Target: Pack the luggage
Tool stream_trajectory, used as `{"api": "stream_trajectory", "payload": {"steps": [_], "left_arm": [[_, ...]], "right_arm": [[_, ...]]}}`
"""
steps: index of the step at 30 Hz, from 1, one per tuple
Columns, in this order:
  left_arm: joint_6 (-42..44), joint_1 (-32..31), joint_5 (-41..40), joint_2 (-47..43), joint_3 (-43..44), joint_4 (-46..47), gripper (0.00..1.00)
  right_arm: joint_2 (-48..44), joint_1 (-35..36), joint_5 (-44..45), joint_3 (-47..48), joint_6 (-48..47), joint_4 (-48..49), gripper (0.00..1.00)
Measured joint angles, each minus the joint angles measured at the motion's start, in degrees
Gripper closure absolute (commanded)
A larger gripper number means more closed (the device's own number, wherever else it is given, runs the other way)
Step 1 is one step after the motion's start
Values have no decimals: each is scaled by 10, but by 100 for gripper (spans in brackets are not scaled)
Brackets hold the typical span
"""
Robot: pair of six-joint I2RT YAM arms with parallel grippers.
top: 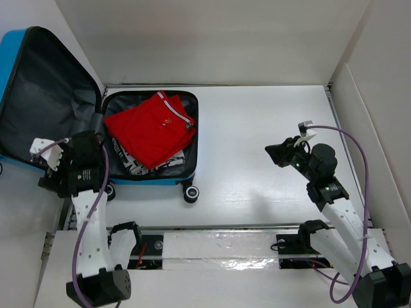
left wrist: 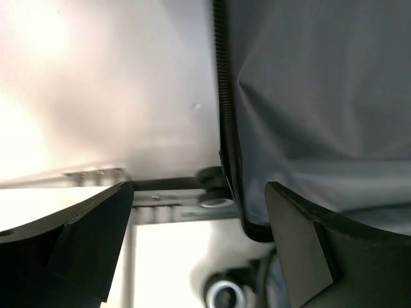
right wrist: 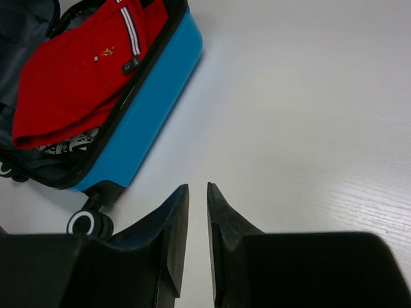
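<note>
White tabletop (top: 257, 128) carries the luggage (top: 154, 180) at its far left, lid raised open, with a red shirt (top: 151, 131) lying over black-and-white clothes (top: 131, 162) inside. Left fingers (left wrist: 83, 237) are spread wide, either side of the lid's zip edge. Right fingers (right wrist: 170, 237) are pinched almost together, empty, well apart from the luggage.

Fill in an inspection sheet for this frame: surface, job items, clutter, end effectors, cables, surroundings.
Surface: white table.
Job's things: bright-blue hard-shell luggage, lid open; red folded garment over black-and-white patterned garment inside.
Clutter: nothing seen.
End effectors: left end effector open, astride lid rim; right end effector shut, empty, above table.
Cables: purple cables along both arms.
Surroundings: white enclosure walls.
</note>
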Motion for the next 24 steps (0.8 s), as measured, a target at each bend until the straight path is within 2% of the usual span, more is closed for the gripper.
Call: {"api": "stream_trajectory", "payload": {"steps": [6, 9, 14, 18, 20, 21, 24], "left_arm": [[54, 61, -2, 101, 2, 63, 26], [66, 82, 3, 145, 29, 64, 31], [80, 82, 9, 197, 122, 64, 53], [89, 83, 15, 193, 129, 70, 66], [92, 84, 13, 191, 126, 70, 91], [94, 85, 10, 190, 126, 66, 100], [91, 85, 16, 183, 125, 76, 100]], "right_arm": [[-7, 2, 0, 0, -6, -6, 76], [-15, 8, -1, 0, -9, -9, 76], [-2, 16, -7, 2, -10, -8, 76], [9, 18, -8, 2, -11, -9, 76], [9, 19, -6, 2, -11, -9, 76], [9, 20, -2, 2, -12, -9, 76], [15, 20, 7, 2, -13, -9, 76]]}}
